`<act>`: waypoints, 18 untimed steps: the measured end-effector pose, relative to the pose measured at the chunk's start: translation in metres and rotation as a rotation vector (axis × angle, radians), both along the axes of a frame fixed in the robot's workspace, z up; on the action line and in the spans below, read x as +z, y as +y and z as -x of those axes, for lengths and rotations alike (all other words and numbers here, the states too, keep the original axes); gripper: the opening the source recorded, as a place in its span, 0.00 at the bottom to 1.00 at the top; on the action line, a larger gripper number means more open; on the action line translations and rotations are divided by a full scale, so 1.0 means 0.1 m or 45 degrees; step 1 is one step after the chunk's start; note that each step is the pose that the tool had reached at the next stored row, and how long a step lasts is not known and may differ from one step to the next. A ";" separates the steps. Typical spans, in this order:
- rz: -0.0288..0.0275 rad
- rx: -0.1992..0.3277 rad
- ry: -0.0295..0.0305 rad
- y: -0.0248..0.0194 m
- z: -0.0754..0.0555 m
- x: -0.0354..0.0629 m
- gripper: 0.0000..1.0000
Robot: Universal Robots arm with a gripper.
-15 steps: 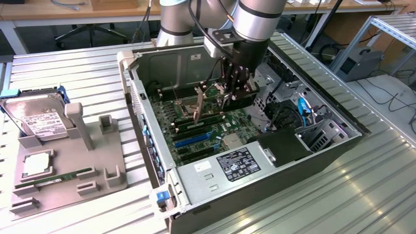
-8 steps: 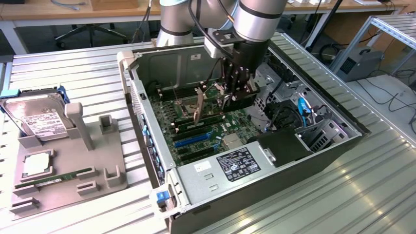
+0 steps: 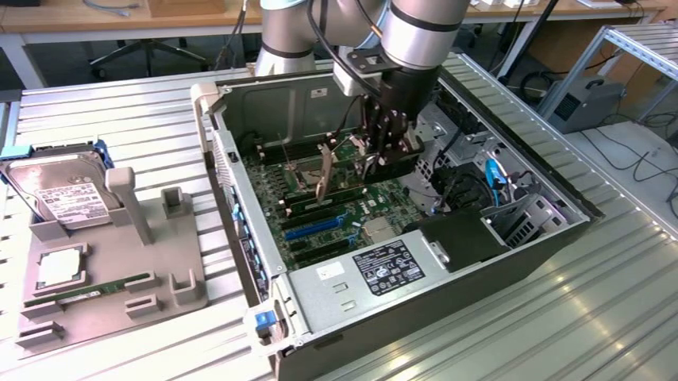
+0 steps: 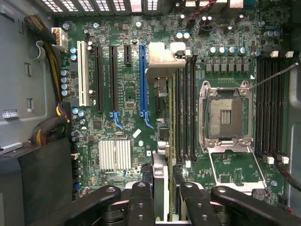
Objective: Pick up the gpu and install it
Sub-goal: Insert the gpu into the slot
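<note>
While jaws grip it, gpu [image 4: 161, 141] hangs edge-on – above motherboard [image 4: 122, 117].

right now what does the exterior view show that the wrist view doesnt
Exterior view: the whole open computer case on the slatted table, the arm above it, and at that view's left a grey holder with a hard drive and a memory stick. Wrist view: the blue slot, white slot, silver heatsink and open CPU socket from straight above. Both: the motherboard, and the gripper shut on the gpu, held edge-on.
</note>
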State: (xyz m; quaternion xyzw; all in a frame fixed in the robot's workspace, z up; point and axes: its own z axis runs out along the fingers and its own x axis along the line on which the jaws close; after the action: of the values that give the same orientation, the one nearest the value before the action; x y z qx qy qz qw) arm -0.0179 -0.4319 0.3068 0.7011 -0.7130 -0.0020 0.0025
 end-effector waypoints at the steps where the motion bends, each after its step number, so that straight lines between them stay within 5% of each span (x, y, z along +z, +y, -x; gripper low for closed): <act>1: 0.0000 0.000 0.0000 -0.002 0.00 0.000 0.27; 18: 0.0000 0.000 0.0000 -0.022 0.07 -0.003 0.27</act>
State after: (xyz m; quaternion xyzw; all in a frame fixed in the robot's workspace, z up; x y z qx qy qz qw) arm -0.0251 -0.4341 0.3065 0.7011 -0.7130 -0.0020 0.0025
